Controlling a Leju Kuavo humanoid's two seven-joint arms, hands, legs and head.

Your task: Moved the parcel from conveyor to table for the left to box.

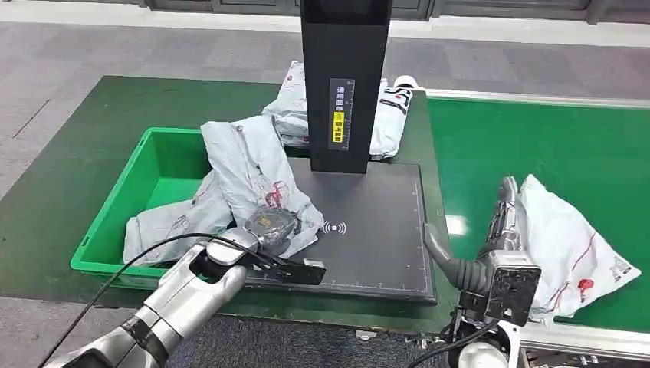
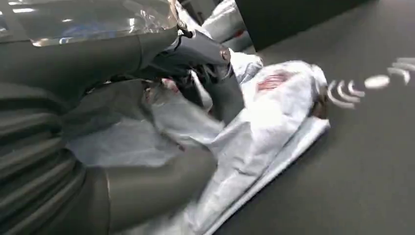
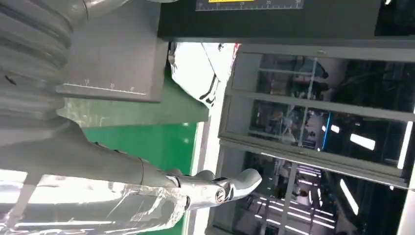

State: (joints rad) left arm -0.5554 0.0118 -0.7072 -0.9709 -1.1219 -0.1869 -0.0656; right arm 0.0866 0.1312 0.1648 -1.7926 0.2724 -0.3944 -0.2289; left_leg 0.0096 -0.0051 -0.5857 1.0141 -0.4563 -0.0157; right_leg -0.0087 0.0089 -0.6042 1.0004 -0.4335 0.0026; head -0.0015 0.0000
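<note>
A crumpled grey parcel (image 1: 249,176) lies draped from the green bin (image 1: 157,165) onto the black scanner pad (image 1: 379,238). My left hand (image 1: 270,224) grips its near end by the pad's front left corner. In the left wrist view my left hand (image 2: 161,63) has its dark fingers (image 2: 220,83) curled down over the grey parcel (image 2: 264,132). A white parcel (image 1: 571,241) lies on the green conveyor belt (image 1: 536,146) at the right. My right hand (image 1: 494,245) is open alongside the parcel's left edge, fingers stretched forward and thumb (image 3: 215,190) spread apart from them.
A black scanner post (image 1: 345,77) rises from the back of the pad, with more grey and white parcels (image 1: 391,115) piled behind it. The bin stands on a dark green mat (image 1: 65,192). The table's front edge runs just ahead of my arms.
</note>
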